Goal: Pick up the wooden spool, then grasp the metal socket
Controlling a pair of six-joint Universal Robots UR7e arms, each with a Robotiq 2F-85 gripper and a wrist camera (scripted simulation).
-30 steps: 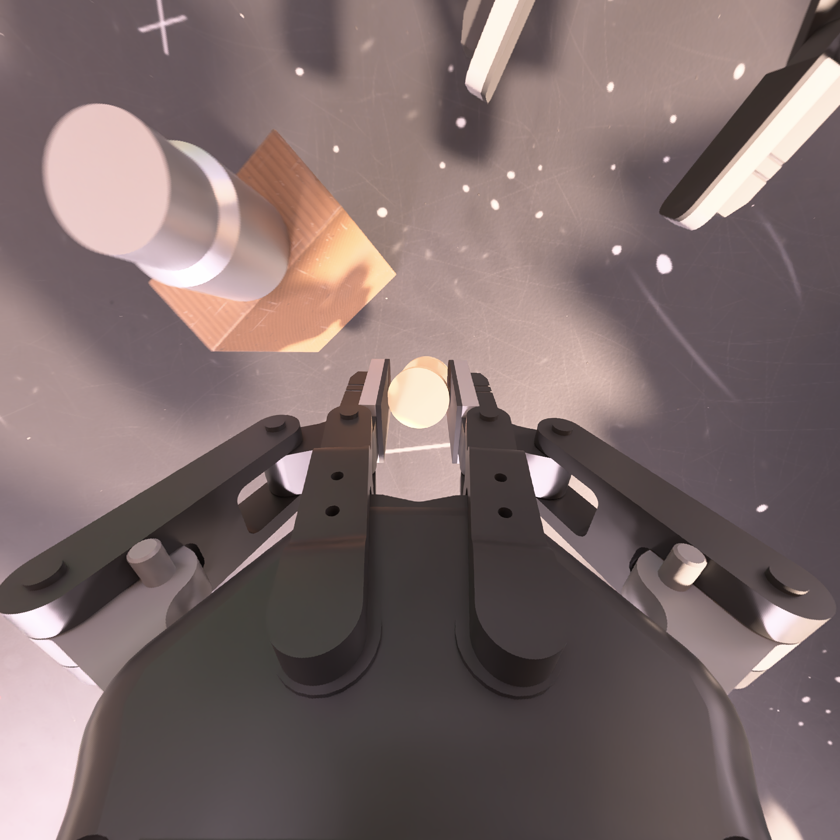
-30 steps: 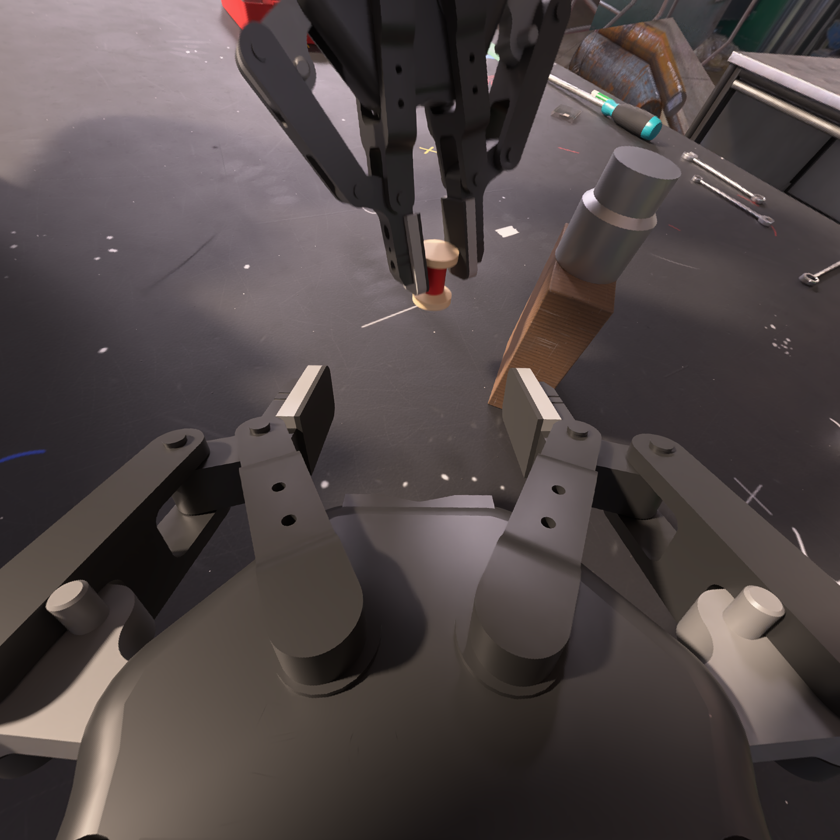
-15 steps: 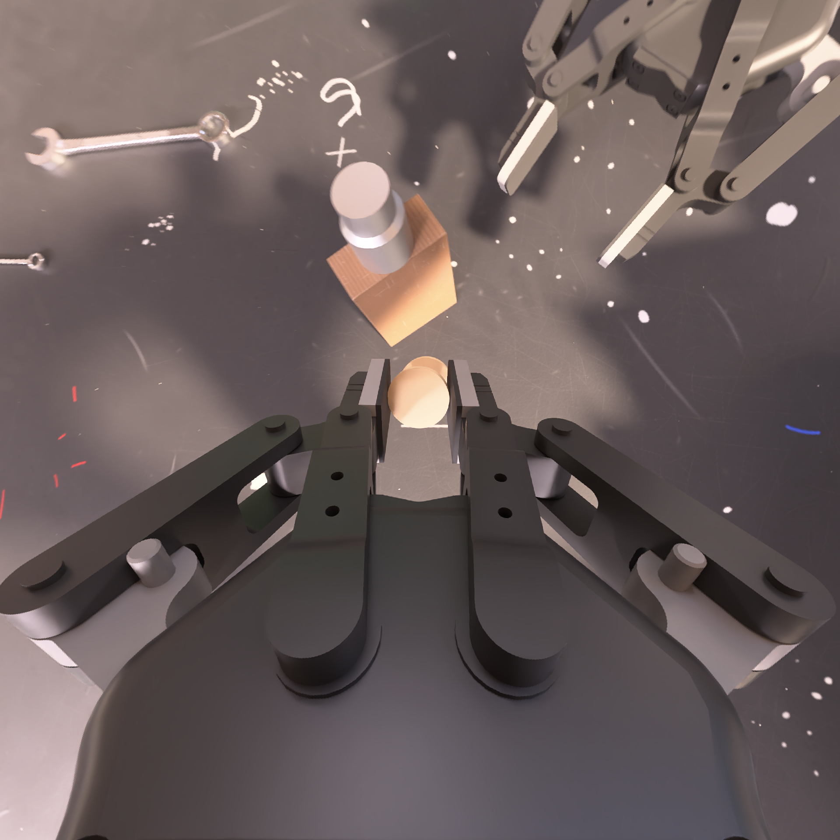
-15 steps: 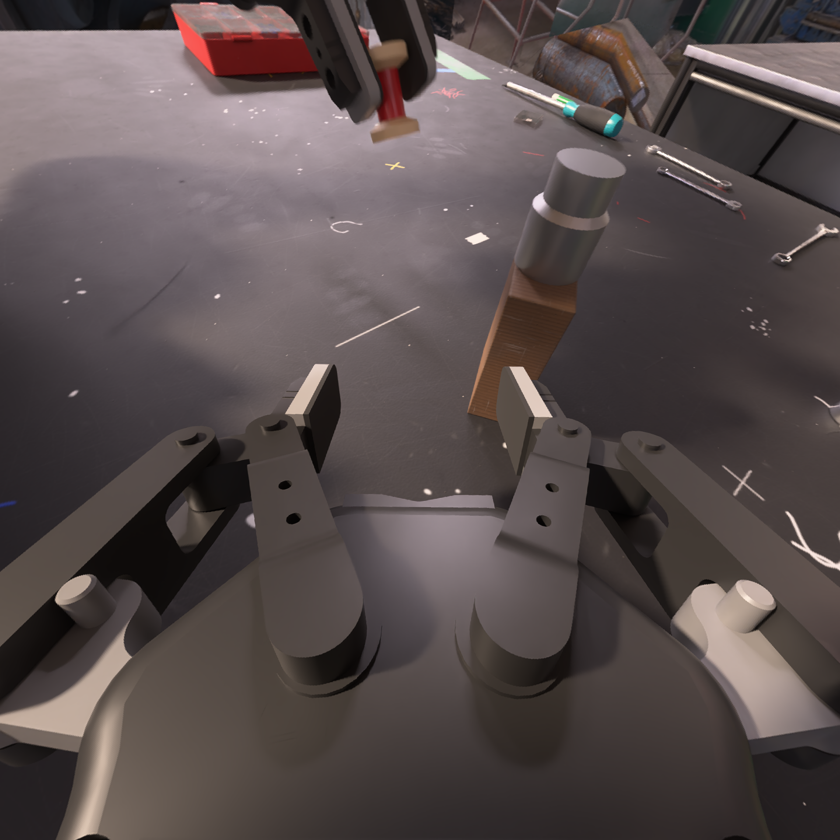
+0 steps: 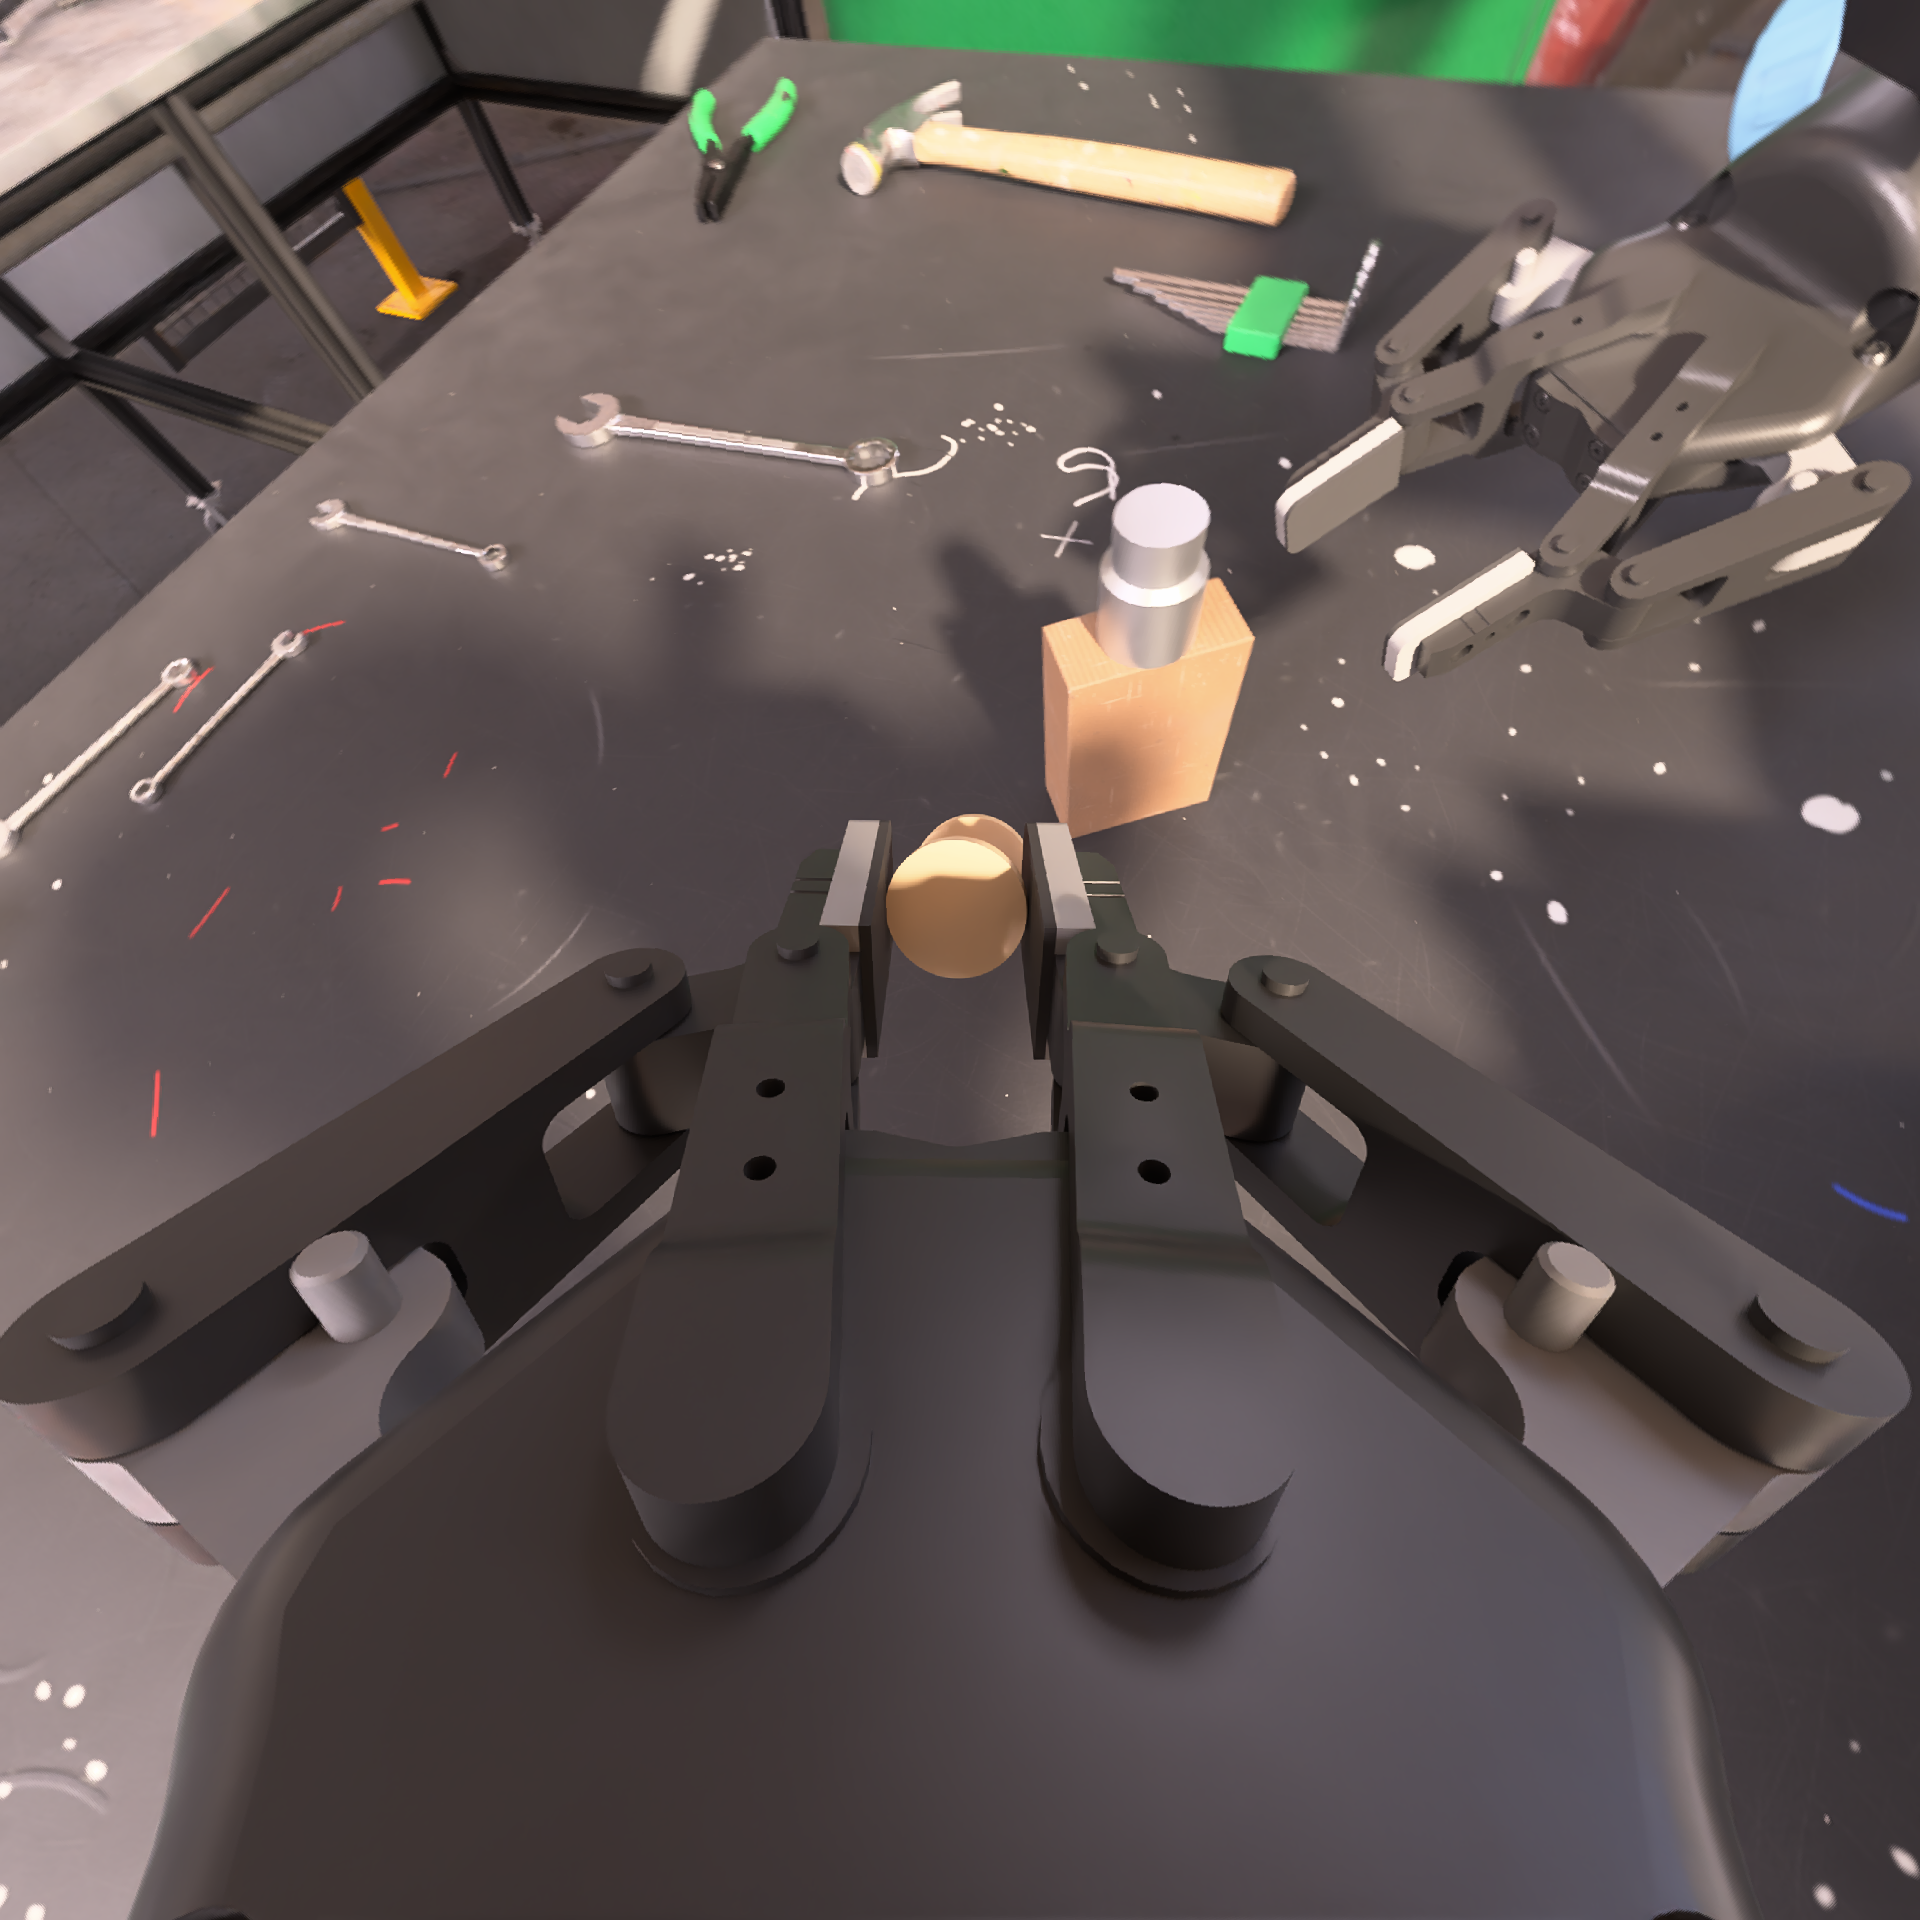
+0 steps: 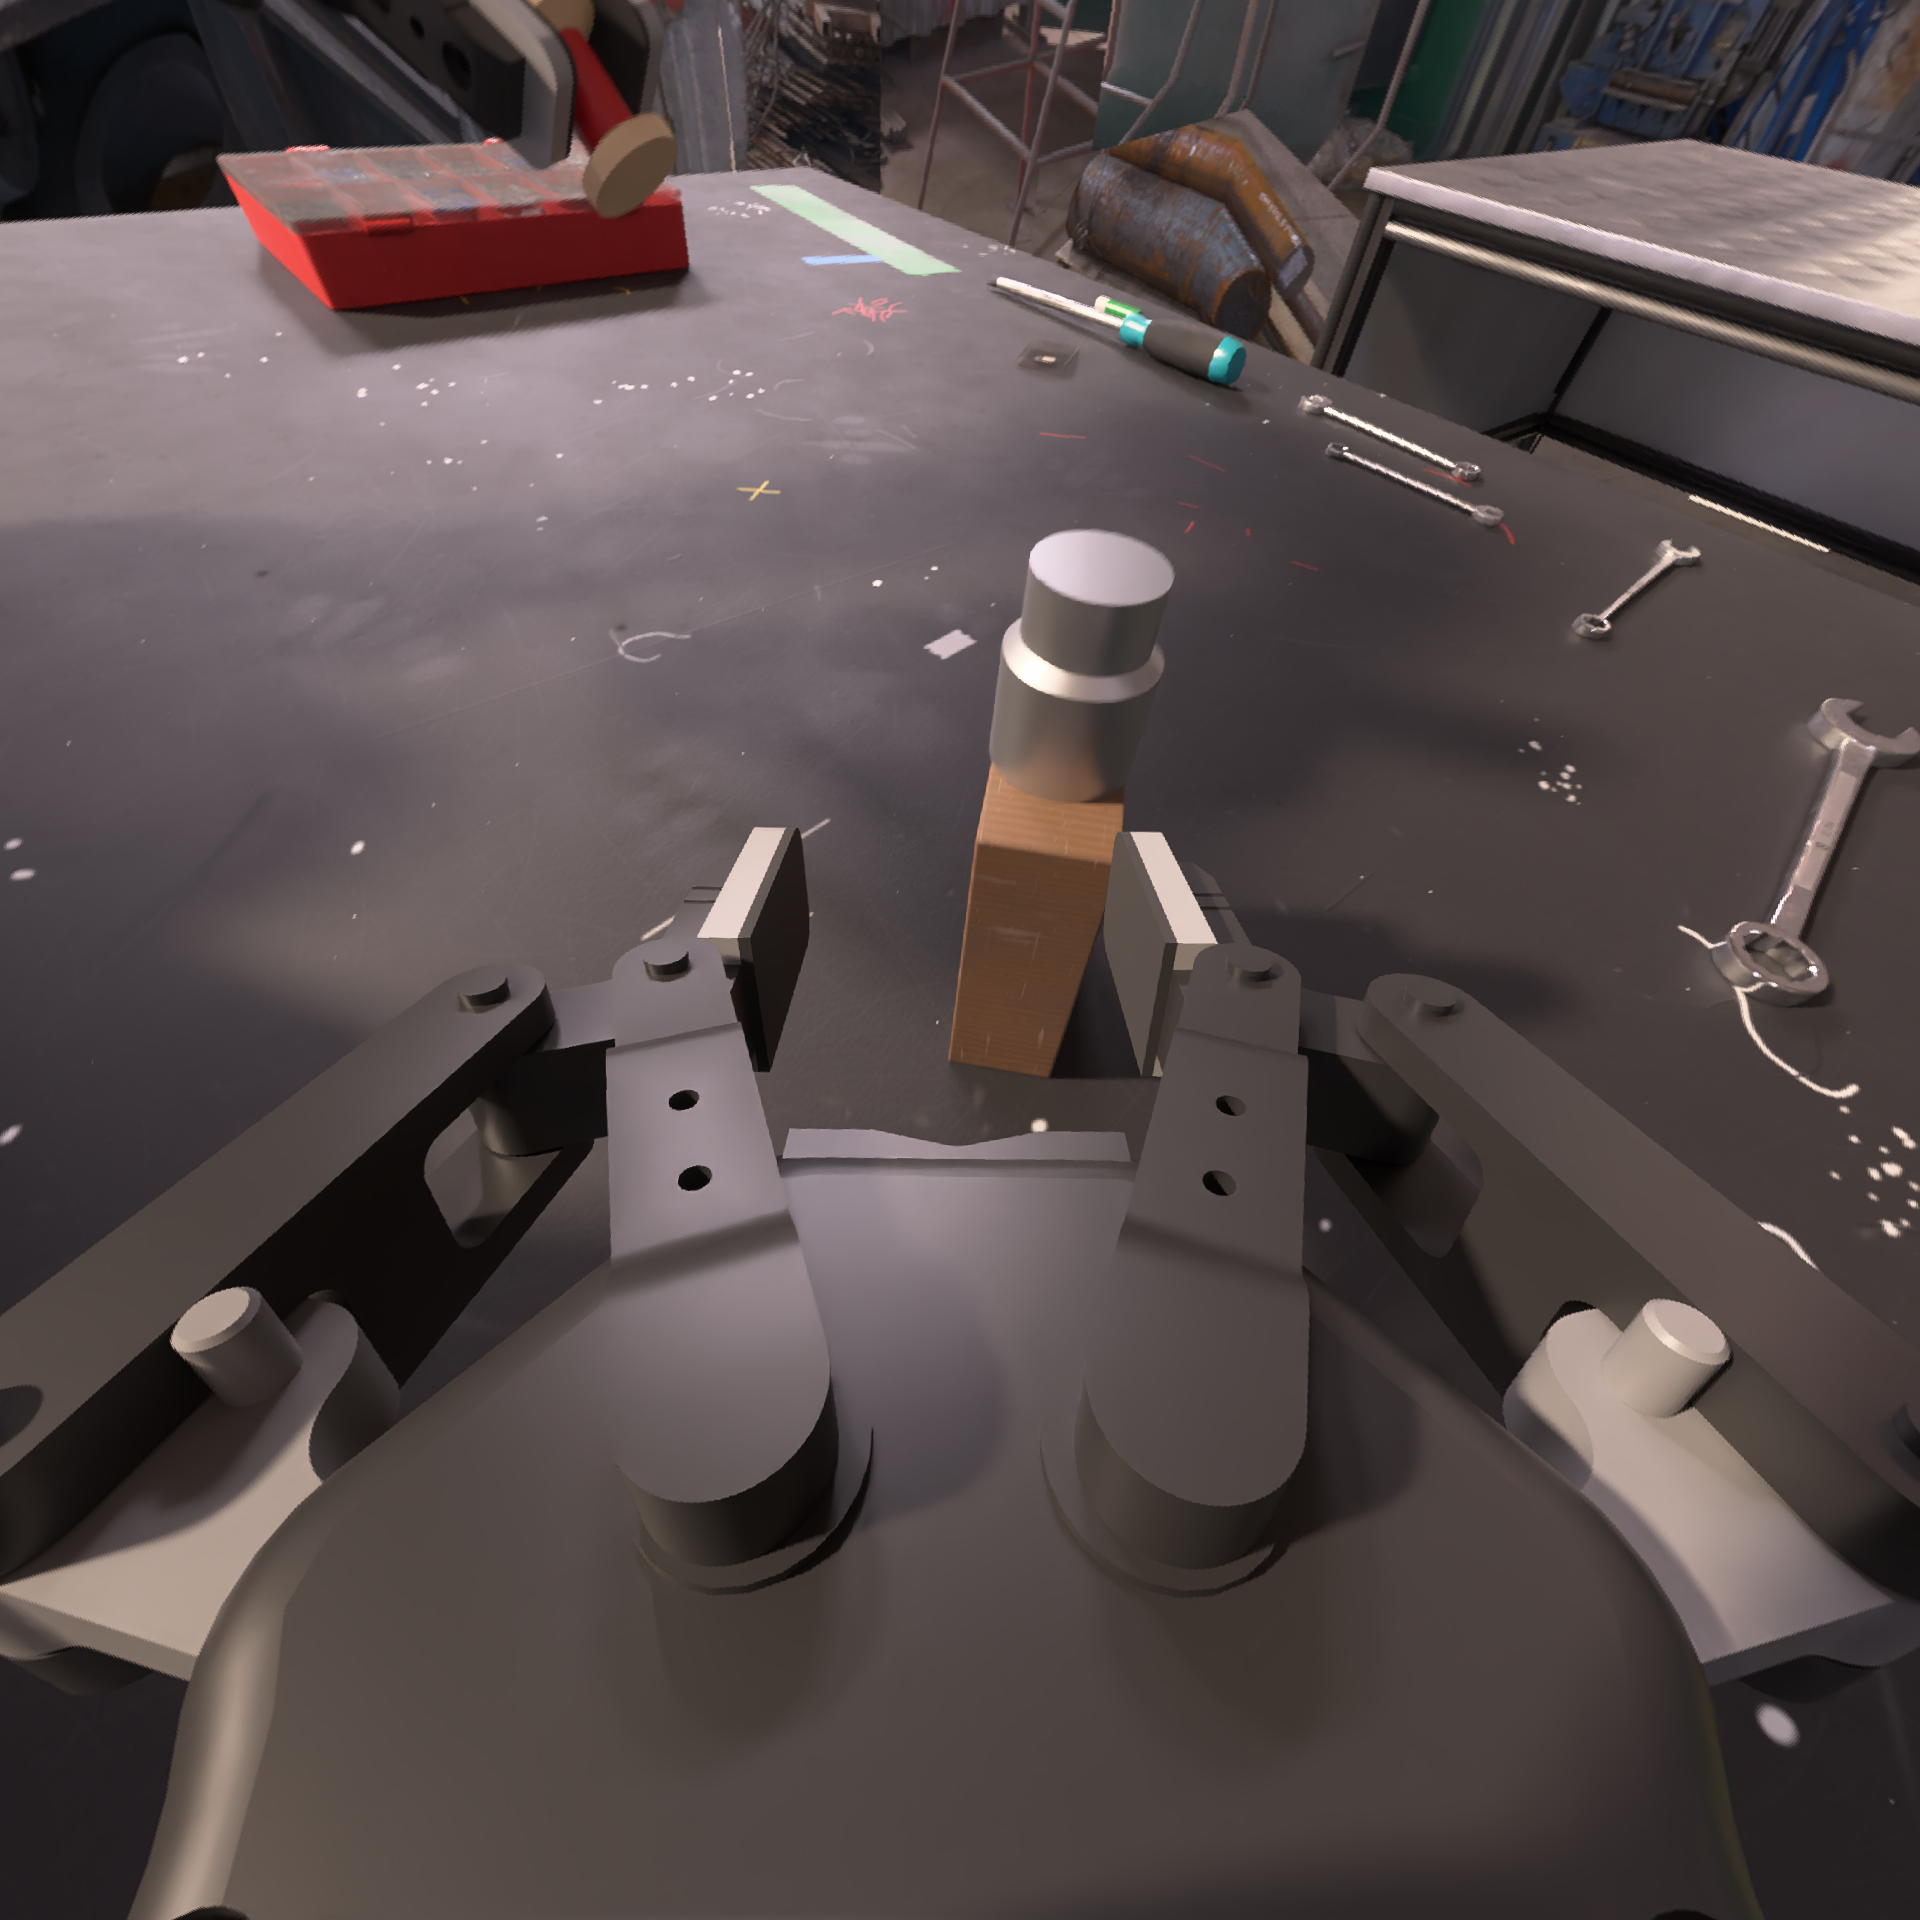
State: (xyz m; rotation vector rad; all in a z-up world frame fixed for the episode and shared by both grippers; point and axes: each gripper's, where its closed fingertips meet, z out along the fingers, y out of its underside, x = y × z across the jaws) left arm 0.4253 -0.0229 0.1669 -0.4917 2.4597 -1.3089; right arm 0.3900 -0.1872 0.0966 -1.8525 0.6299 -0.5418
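Note:
My left gripper (image 5: 956, 894) is shut on the wooden spool (image 5: 954, 896), whose tan end disc faces the camera, held high above the table. The spool (image 6: 615, 135), with its red core, shows at the top left of the right wrist view between the left fingers. The stepped grey metal socket (image 5: 1151, 577) stands upright on a wooden block (image 5: 1138, 717). My right gripper (image 6: 951, 914) is open and empty, low and just in front of the block (image 6: 1029, 935), with the socket (image 6: 1081, 675) above and beyond its fingertips. It also shows at the right of the left wrist view (image 5: 1382, 577).
On the dark table lie wrenches (image 5: 727, 442) (image 6: 1808, 852), a hammer (image 5: 1070, 161), green pliers (image 5: 738, 140), a hex key set (image 5: 1247, 307), a screwdriver (image 6: 1153, 327) and a red parts box (image 6: 447, 223). A metal bench (image 6: 1662, 229) stands beyond the table edge.
My left gripper has lifted the spool well up and tilted back from the table. My right gripper has moved forward toward the block, still open.

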